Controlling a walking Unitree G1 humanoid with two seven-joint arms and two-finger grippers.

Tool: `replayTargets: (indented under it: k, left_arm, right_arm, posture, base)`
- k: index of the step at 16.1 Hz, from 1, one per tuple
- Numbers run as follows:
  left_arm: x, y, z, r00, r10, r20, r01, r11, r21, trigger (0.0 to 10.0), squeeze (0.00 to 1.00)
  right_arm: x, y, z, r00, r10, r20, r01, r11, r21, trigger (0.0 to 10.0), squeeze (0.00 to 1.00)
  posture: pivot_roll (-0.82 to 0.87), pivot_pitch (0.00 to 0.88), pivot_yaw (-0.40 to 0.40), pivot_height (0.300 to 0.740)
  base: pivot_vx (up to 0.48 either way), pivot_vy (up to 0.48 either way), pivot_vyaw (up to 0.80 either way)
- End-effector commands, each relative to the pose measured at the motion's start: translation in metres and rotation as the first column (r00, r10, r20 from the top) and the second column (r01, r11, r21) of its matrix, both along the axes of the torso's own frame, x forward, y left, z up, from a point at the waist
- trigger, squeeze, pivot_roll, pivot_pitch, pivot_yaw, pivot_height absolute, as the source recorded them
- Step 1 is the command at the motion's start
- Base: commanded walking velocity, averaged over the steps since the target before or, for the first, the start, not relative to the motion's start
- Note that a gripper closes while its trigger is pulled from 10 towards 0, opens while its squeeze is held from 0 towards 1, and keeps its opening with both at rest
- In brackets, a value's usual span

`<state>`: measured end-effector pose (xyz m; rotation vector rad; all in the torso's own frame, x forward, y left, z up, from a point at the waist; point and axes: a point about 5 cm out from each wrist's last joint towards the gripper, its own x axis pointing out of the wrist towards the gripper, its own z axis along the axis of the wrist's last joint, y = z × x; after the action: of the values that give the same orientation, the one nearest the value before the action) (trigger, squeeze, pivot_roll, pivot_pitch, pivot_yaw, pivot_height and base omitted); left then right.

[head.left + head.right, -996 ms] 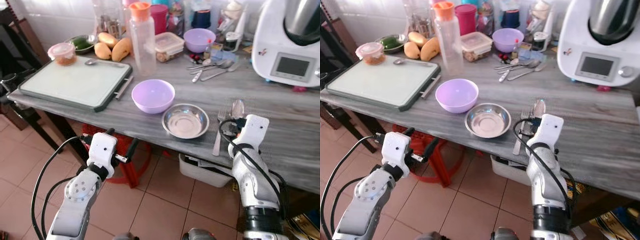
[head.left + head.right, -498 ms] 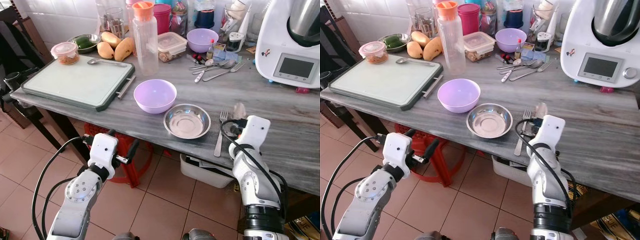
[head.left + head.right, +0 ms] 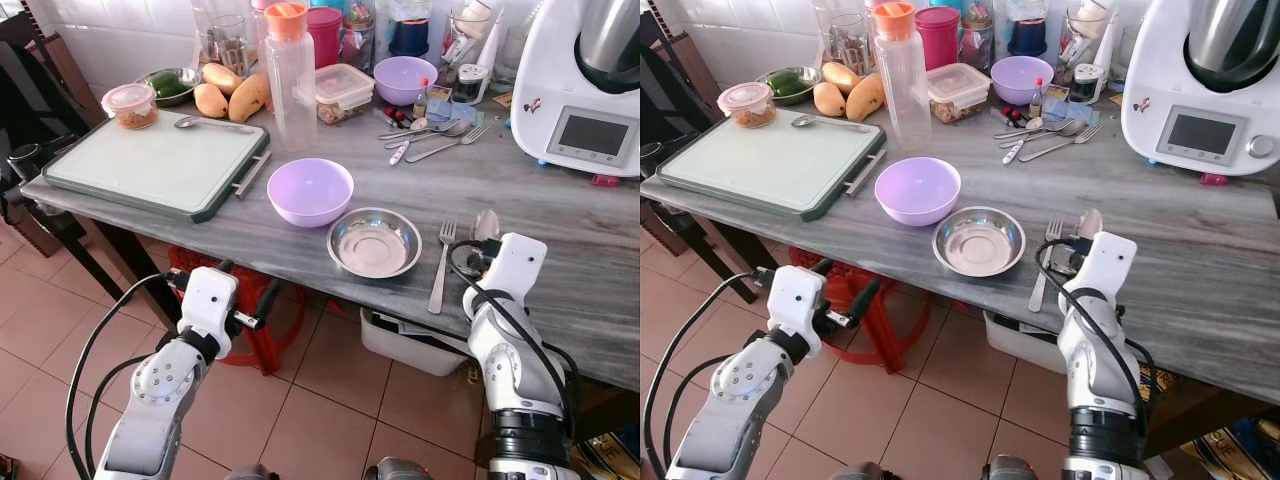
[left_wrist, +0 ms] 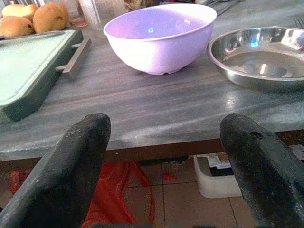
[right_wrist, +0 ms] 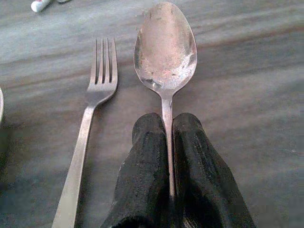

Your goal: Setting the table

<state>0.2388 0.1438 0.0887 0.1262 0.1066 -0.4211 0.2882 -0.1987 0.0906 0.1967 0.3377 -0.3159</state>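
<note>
**Spoon Going Down Beside the Fork**

The right gripper [image 5: 164,142] pinches the spoon [image 5: 165,52] by its handle, bowl low over the table [image 3: 600,240]. The fork [image 3: 440,265] lies just at the spoon's nine o'clock, next to the metal dish [image 3: 373,241] and purple bowl [image 3: 309,190]. The left gripper [image 4: 161,147] waits with fingers spread wide. I think letting go comes next.

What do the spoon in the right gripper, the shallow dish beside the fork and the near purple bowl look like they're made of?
Spoon: looks like steel, dull and smudged, pinched in the right gripper.
Shallow dish: shiny metal, probably stainless steel, mirroring light.
Purple bowl: likely plastic, with an opaque, smooth, soft sheen.
</note>
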Motion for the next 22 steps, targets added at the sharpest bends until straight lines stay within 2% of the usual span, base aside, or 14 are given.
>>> replayTargets:
  k: [1,6,22]
  left_arm:
    - [-0.0008,0.0002,0.0012,1.0,-0.003,-0.002,0.003,1.0,0.0,10.0,0.0]
    - [-0.0008,-0.0003,0.0006,1.0,-0.005,-0.006,0.005,1.0,0.0,10.0,0.0]
    - [0.0032,-0.0007,0.0,1.0,-0.007,-0.005,0.007,1.0,0.012,10.0,0.0]
  right_arm:
    - [0.0027,0.0034,-0.0001,1.0,0.003,-0.01,-0.003,1.0,0.026,10.0,0.0]
    - [0.0003,0.0052,-0.006,0.999,0.006,-0.044,-0.003,0.999,0.054,10.0,0.0]
    - [0.0049,0.0004,-0.0071,0.999,-0.012,-0.042,0.013,0.999,0.037,10.0,0.0]
  posture:
    - [-0.02,0.0,0.055,0.74]
    - [-0.02,0.0,0.054,0.74]
    - [-0.02,0.0,0.058,0.74]
  base:
    - [0.0,0.0,0.0]
    - [0.0,0.0,0.0]
    - [0.0,0.0,0.0]
